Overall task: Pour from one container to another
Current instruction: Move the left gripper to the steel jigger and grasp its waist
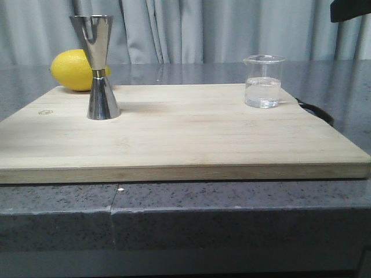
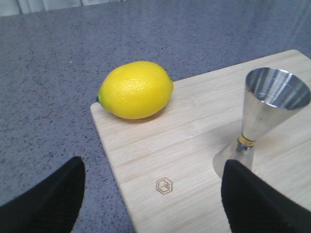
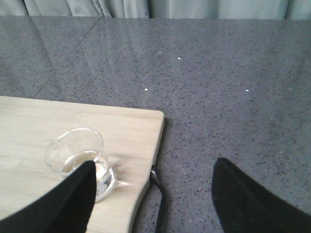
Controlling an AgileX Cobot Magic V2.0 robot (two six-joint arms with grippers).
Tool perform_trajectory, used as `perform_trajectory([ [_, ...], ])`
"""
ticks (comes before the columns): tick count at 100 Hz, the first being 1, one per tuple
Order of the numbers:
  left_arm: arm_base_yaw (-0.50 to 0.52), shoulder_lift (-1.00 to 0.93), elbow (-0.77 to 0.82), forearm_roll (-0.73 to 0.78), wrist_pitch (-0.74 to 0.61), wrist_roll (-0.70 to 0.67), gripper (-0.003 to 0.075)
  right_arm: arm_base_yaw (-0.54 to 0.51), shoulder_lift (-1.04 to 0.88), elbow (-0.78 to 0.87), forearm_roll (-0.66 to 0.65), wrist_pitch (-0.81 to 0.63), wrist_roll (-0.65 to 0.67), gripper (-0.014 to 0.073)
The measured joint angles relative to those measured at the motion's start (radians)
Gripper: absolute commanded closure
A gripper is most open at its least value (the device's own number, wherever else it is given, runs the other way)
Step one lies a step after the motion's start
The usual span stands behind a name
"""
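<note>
Beaker (image 1: 264,81) upright on wooden cutting board (image 1: 174,133), near board's right rear corner, clear liquid in lower part. Steel jigger (image 1: 98,66) upright near left rear corner, well apart from beaker; lemon (image 1: 74,70) just behind it. Board on grey speckled surface (image 1: 174,214). Left gripper (image 2: 150,194) wide open, empty, above board corner. Right gripper (image 3: 150,194) wide open, empty, beside beaker.

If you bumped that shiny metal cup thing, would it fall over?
Probably, fairly easily. The jigger stands tall on a narrow base, pinched at its waist, so a nudge near the top would likely tip it. It looks stiff and smooth, maybe slippery. Once down, its cone shape might roll.
</note>
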Motion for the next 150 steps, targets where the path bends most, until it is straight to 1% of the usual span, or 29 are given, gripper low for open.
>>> perform_trajectory([
  [21, 0.000, 0.025, 0.096, -0.328, 0.071, 0.346, 0.0165, 0.001, 0.000, 0.024, 0.000, -0.006, -0.002, 0.0126],
  [40, 0.000, 0.104, 0.153, -0.482, 0.176, 0.553, 0.0165, 0.001, 0.000, 0.040, -0.002, -0.008, -0.002, 0.0126],
  [47, 0.000, 0.153, 0.152, -0.506, 0.225, 0.605, 0.0165, 0.001, 0.000, 0.041, -0.002, -0.014, -0.002, 0.0126],
  [63, 0.000, 0.287, 0.125, -0.519, 0.335, 0.662, 0.0165, 0.001, 0.000, 0.041, -0.002, -0.014, -0.002, 0.0126],
  [82, -0.008, 0.422, 0.045, -0.521, 0.408, 0.737, 0.0165, 0.001, 0.000, 0.041, -0.002, -0.014, -0.002, 0.0126],
  [101, -0.085, 0.512, -0.044, -0.524, 0.419, 0.774, 0.0165, 0.001, 0.000, 0.041, -0.002, -0.014, -0.002, 0.0126],
  [118, -0.157, 0.577, -0.117, -0.524, 0.421, 0.779, 0.0169, 0.001, 0.000, 0.041, -0.002, -0.014, -0.002, 0.0126],
  [125, -0.171, 0.599, -0.142, -0.524, 0.421, 0.780, 0.0185, 0.001, 0.000, 0.041, -0.002, -0.014, -0.002, 0.0126],
  [132, -0.178, 0.614, -0.158, -0.524, 0.421, 0.780, 0.0217, 0.001, 0.000, 0.041, -0.002, -0.014, -0.002, 0.0126],
  [150, -0.178, 0.621, -0.170, -0.524, 0.419, 0.780, 0.0341, 0.001, 0.000, 0.041, -0.002, -0.014, -0.004, 0.0126],
])
